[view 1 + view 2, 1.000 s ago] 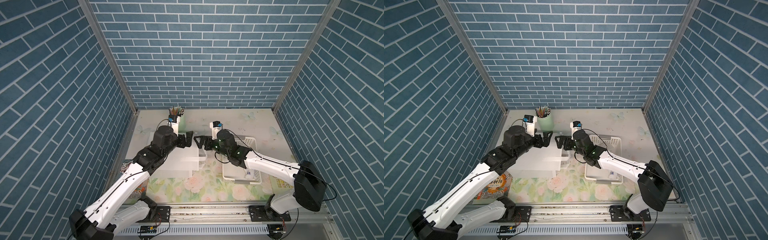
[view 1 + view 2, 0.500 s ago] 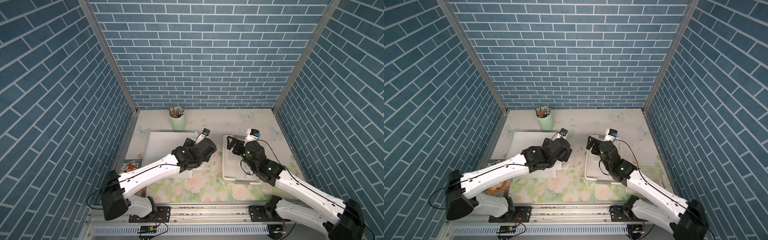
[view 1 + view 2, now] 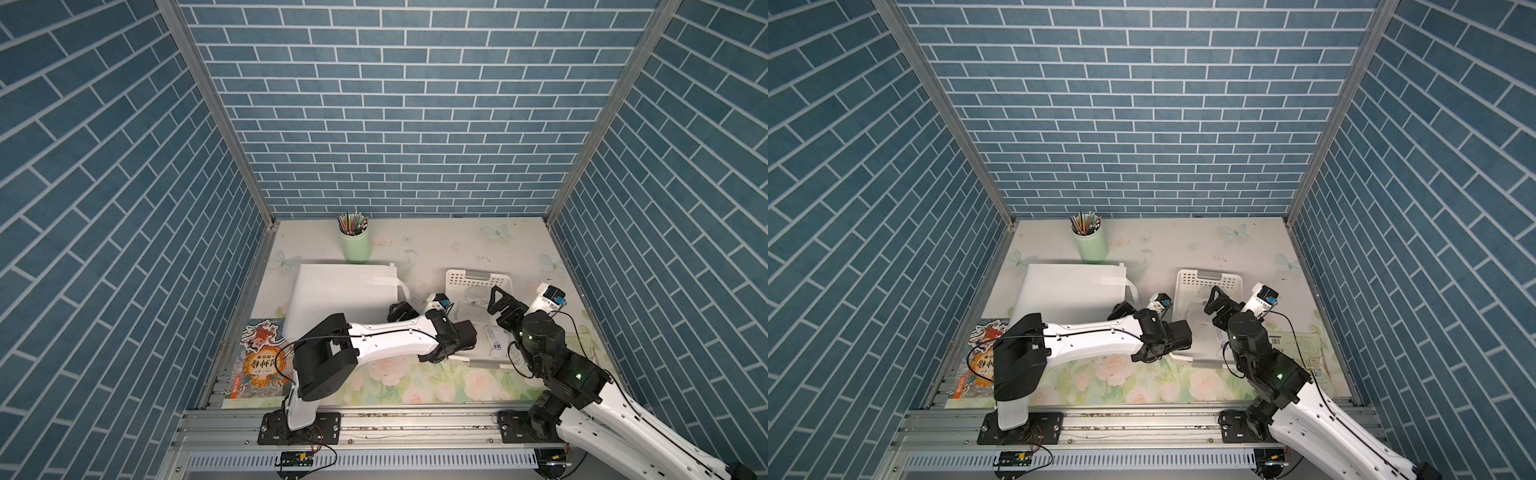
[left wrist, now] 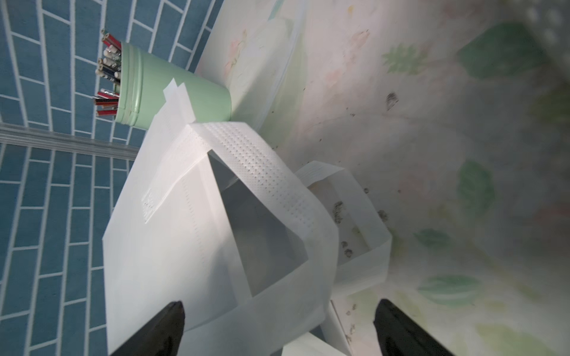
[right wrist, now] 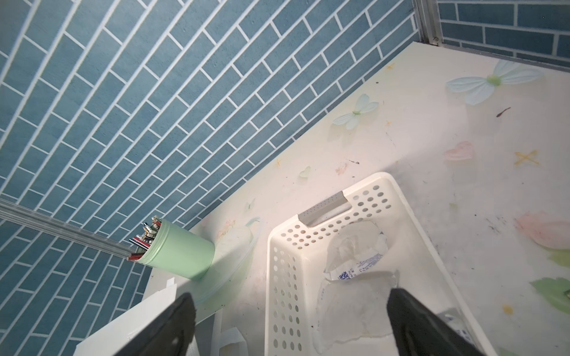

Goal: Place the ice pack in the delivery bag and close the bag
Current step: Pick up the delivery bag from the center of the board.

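A white bag (image 3: pixel 340 299) lies flat on the left of the table (image 3: pixel 436 249), its mouth (image 4: pixel 262 237) gaping a little toward the right and showing grey lining in the left wrist view, strap loops (image 3: pixel 386 282) trailing from that end; the left claw (image 3: pixel 400 311) hovers just beside the mouth, jaws spread wide and holding nothing, aimed into the bag rather than at any pouch. To its right stands a perforated basket (image 3: pixel 457 276), apart from the bag's body but near its straps, and in it lies the pack (image 5: pixel 354 266), a crumpled clear pouch with blue print, not yet in the bag; other pouches lie around it, one (image 3: pixel 494 340) closer to the robot. Furthest right, the right claw (image 3: pixel 498 300) hangs above the basket, jaws likewise spread and empty, the pack straight ahead of it and below, toward the basket's far end. The blue print seems to run across the line of approach, roughly from jaw to jaw, though the folds make the long axis hard to call. The right arm is plainly the nearer, so the pick looks to be its job, with a carry leftward to the mouth
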Robot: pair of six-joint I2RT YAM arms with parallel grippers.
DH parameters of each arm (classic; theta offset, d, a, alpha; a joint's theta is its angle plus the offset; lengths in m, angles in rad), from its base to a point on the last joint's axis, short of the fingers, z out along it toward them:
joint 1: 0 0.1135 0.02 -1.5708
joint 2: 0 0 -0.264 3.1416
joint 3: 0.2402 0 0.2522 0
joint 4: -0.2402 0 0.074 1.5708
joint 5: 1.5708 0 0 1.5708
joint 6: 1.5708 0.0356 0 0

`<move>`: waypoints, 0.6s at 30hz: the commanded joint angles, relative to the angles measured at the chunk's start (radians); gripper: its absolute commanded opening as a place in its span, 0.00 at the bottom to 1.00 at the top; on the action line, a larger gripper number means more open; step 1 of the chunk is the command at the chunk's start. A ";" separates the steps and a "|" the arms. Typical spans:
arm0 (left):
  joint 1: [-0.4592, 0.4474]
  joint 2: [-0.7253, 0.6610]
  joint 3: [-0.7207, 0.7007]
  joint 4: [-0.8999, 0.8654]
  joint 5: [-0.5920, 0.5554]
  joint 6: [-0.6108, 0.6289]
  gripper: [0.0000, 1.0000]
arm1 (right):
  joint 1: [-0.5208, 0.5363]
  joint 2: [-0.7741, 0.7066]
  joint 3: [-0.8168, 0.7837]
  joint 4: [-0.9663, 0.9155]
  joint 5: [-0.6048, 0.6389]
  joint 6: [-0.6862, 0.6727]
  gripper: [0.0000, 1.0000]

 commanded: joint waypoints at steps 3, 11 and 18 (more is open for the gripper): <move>0.026 0.047 0.014 -0.154 -0.108 -0.122 1.00 | -0.003 0.004 -0.016 -0.016 -0.001 0.023 1.00; 0.065 0.032 -0.027 -0.161 -0.122 -0.129 0.98 | -0.003 0.004 -0.032 0.008 -0.031 0.032 1.00; 0.076 0.013 -0.028 -0.162 -0.116 -0.098 0.43 | -0.003 0.015 -0.035 0.010 -0.044 0.038 1.00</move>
